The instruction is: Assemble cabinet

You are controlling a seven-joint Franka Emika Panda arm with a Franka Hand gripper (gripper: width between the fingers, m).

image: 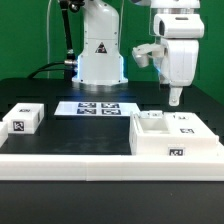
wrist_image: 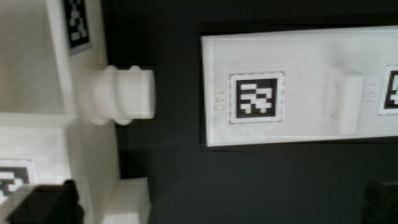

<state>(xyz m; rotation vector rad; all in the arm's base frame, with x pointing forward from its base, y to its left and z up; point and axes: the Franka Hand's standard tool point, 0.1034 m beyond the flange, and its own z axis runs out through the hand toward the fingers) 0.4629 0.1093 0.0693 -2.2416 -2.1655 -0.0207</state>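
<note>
The cabinet [image: 176, 137] is a large white box with black-and-white tags, lying at the front on the exterior view's right with its open side up. My gripper [image: 175, 97] hangs a short way above its rear edge, touching nothing. In the wrist view the cabinet's white wall [wrist_image: 54, 120] shows with a round white peg [wrist_image: 125, 95] sticking out of it. My gripper [wrist_image: 214, 205] is open and empty, its dark fingertips [wrist_image: 43, 204] far apart at the frame's edges.
The marker board [image: 98, 108] lies mid-table before the robot base [image: 100, 60]; a separate white tagged piece shows in the wrist view [wrist_image: 294, 90]. A small white tagged block [image: 24, 120] sits at the exterior view's left. A low white rail [image: 70, 162] runs along the front.
</note>
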